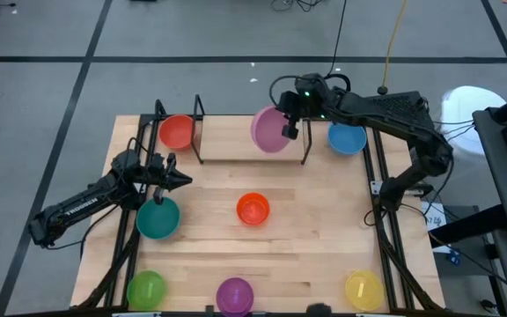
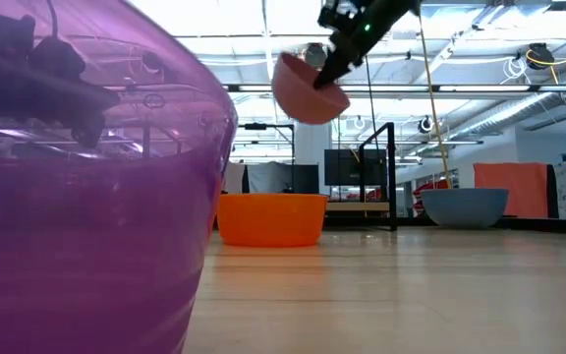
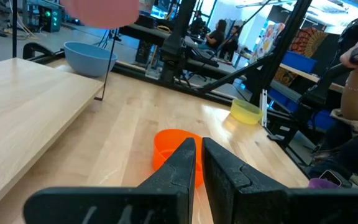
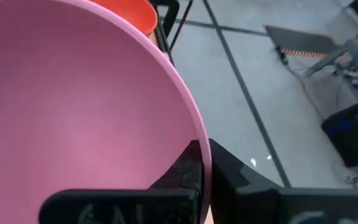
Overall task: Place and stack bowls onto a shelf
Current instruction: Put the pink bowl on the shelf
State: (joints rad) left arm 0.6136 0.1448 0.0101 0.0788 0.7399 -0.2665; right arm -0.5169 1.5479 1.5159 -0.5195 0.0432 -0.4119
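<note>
Pink bowl (image 1: 269,129), pinched by its rim in the right pincer (image 1: 290,123), hangs tilted over the shelf (image 1: 236,141), needing levelling before lowering; left pincer (image 1: 176,180), nearly closed and empty, waits nearby.

Right arm holds a pink bowl over the shelf while the left arm waits above the teal one

The right gripper (image 1: 290,121) pinches the rim of the pink bowl (image 1: 269,130), tilted above the shelf (image 1: 236,145), whose pale board has the red bowl (image 1: 177,131) just beyond its left end; the blue bowl (image 1: 347,138) sits just beside its right end. The left gripper (image 1: 180,181), fingers nearly together, hangs beside the teal bowl (image 1: 157,218). Orange (image 1: 253,209), green (image 1: 146,289), purple (image 1: 234,295) and yellow (image 1: 363,288) bowls stand apart on the table (image 1: 315,238).
</note>
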